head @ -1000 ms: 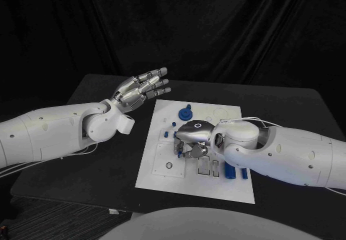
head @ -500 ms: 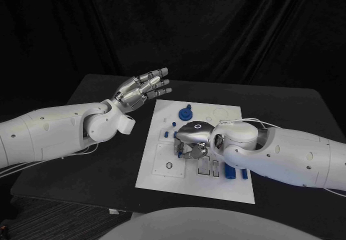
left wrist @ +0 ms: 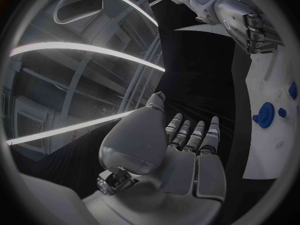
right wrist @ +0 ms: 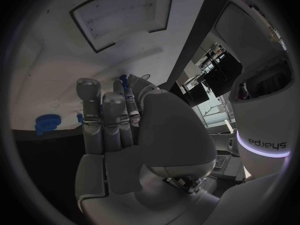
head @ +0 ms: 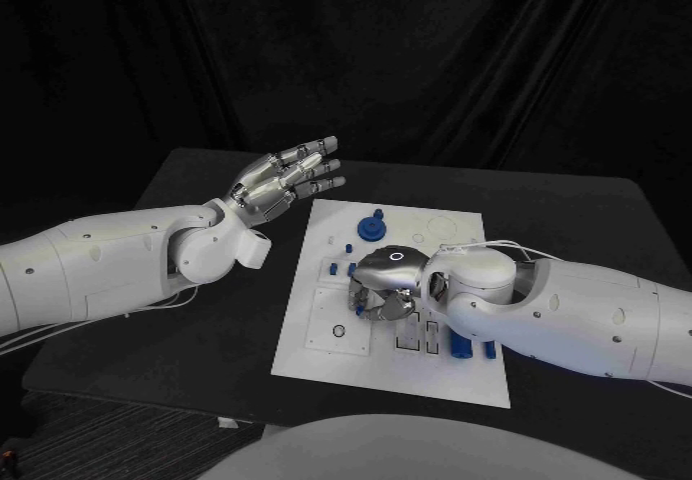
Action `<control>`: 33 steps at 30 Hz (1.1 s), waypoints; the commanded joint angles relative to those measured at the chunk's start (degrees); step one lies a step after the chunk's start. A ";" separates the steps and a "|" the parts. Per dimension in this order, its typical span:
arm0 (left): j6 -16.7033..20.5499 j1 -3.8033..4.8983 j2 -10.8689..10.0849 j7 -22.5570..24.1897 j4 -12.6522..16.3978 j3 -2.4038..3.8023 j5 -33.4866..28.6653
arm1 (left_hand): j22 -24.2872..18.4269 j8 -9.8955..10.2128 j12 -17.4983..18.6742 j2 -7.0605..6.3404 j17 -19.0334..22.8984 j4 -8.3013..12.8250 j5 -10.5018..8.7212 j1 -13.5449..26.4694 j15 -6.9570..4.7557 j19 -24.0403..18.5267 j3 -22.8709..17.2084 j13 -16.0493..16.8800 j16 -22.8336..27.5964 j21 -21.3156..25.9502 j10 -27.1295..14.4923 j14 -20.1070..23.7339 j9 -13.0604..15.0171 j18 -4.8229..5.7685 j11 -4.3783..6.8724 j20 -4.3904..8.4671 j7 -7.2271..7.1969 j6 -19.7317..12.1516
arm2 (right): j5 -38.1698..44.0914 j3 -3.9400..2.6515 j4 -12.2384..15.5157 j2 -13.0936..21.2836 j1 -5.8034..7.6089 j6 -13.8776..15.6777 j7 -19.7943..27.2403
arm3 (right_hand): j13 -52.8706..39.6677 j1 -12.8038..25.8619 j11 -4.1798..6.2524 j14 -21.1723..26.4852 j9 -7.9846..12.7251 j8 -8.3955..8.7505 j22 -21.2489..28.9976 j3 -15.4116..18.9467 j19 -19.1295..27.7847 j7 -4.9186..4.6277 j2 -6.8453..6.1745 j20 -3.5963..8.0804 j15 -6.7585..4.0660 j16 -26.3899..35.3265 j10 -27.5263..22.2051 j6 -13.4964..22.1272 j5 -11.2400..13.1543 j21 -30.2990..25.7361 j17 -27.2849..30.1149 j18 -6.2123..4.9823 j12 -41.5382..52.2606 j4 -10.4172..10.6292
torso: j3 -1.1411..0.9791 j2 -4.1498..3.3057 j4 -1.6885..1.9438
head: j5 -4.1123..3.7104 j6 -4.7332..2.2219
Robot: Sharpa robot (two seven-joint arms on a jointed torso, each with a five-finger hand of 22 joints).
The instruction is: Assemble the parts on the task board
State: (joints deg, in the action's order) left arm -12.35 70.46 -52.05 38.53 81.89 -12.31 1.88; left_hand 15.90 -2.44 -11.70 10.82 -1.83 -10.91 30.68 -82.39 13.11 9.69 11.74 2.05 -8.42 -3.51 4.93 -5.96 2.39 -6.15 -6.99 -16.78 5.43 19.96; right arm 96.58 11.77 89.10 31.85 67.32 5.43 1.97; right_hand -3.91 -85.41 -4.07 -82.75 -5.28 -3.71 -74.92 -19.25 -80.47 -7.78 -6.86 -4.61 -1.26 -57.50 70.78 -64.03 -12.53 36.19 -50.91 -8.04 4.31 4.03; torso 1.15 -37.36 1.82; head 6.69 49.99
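The white task board (head: 332,330) lies mid-table. On it, a round blue part (head: 371,228) sits near the far edge, small blue pegs (head: 351,246) stand nearby, and longer blue pieces (head: 459,345) lie by the right arm. My right hand (head: 382,288) hovers low over the board's middle, fingers curled down toward it. In the right wrist view its fingertips (right wrist: 103,100) appear next to a small blue part (right wrist: 124,79); whether they hold it is unclear. My left hand (head: 281,180) is raised beyond the board's far left corner, fingers apart, holding nothing.
The board has several slots and cut-outs (head: 418,335) near its front right and a small ring (head: 338,331) at front left. Black table (head: 216,330) surrounds it. A thin white cable (head: 462,243) runs over the right arm. The left wrist view shows the round blue part (left wrist: 265,115).
My right hand has sunk slightly toward the near side of the board. The left hand has stayed where it was.
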 commanded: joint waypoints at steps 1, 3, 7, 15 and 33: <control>-0.88 -0.08 0.11 0.41 0.01 0.06 -0.09 | -0.04 -0.39 -0.37 0.66 -0.07 -0.05 -0.14 -0.17 -0.14 0.23 -0.16 0.07 -0.39 -0.17 0.10 -0.30 0.09 0.78 -0.28 -0.01 -0.05 0.19 | 0.57 0.09 0.20 0.08 -0.32 -1.24 -0.10 | 0.14 0.60 -0.27 0.23 0.38 0.22 -4.72 -0.05 0.68 -0.32 -0.42 -0.07 0.58 0.08 -1.15 1.45 1.04 -0.65 0.19 0.44 -0.40 0.56 | 0.00 0.00 0.01 | 0.03 0.01; -0.92 -0.08 0.12 0.37 -0.02 0.06 -0.09 | -0.03 -0.39 -0.40 0.68 -0.08 -0.04 -0.13 -0.19 -0.13 0.25 -0.18 0.07 -0.43 -0.17 0.11 -0.33 0.08 0.78 -0.30 -0.01 -0.04 0.19 | 0.58 0.09 0.22 0.15 -0.34 -1.48 -0.05 | 0.20 1.19 -0.55 0.58 0.85 0.24 -4.53 0.02 1.02 -0.45 -0.83 -0.32 0.87 0.26 -2.55 3.24 2.09 -1.50 0.42 0.33 -0.60 0.98 | 0.00 0.01 0.00 | 0.09 0.01; -1.02 -0.10 0.15 0.29 -0.09 0.06 -0.09 | -0.03 -0.39 -0.40 0.68 -0.08 -0.04 -0.13 -0.19 -0.13 0.25 -0.18 0.07 -0.43 -0.17 0.11 -0.33 0.08 0.78 -0.30 -0.01 -0.04 0.19 | 0.58 0.09 0.30 0.29 -0.36 -2.24 -0.22 | 0.19 2.16 -1.33 1.81 1.50 0.18 -3.94 0.56 2.18 0.45 -1.74 -0.93 1.55 1.03 -7.15 7.77 3.25 -4.55 1.39 -0.06 -0.57 1.63 | 0.00 0.00 0.01 | 0.09 0.01; -1.24 -0.14 0.26 0.08 -0.25 0.06 -0.09 | -0.04 -0.41 -0.40 0.72 -0.08 -0.02 -0.12 -0.23 -0.08 0.28 -0.22 0.07 -0.47 -0.18 0.10 -0.35 0.09 0.79 -0.31 0.00 0.04 0.24 | 0.58 0.10 0.74 0.96 -0.37 -2.49 -0.63 | 0.08 1.58 -2.58 6.21 1.55 0.02 -2.21 4.81 6.11 3.83 -1.08 -1.08 1.11 3.91 -21.85 17.43 4.40 -14.46 5.04 -1.42 -0.08 0.72 | 0.01 0.02 0.00 | 0.05 0.01; -1.33 -0.21 0.07 -0.04 -0.26 0.06 -0.09 | -0.09 -0.43 -0.53 0.75 -0.13 0.02 -0.12 -0.30 0.14 0.36 -0.28 0.07 -0.74 -0.19 0.09 -0.54 0.08 0.81 -0.28 0.01 0.34 0.20 | 0.59 0.09 6.26 8.37 4.10 6.81 0.08 | -0.80 -3.91 -3.15 13.45 1.61 -0.34 -1.24 12.90 10.24 7.03 -3.27 -2.29 2.27 5.63 -39.35 27.53 3.48 -22.90 11.49 -2.26 8.67 12.78 | -0.01 0.04 -0.02 | -0.95 0.01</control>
State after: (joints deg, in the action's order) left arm -12.94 70.33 -51.99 37.81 81.43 -12.30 1.89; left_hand 15.86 -2.66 -11.92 11.04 -1.88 -10.91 30.68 -82.62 13.17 9.68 11.74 2.03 -8.87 -3.51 4.92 -6.02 2.44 -6.15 -6.98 -16.78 5.64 20.18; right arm 96.80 11.87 94.86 39.93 71.14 7.90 2.19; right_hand -4.67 -90.00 -7.27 -69.00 -3.59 -3.85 -74.91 -6.49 -69.87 -0.87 -10.04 -6.73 1.03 -51.59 31.62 -35.96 -8.79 13.57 -39.20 -9.46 12.73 16.76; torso 1.15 -37.32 1.79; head 5.93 49.99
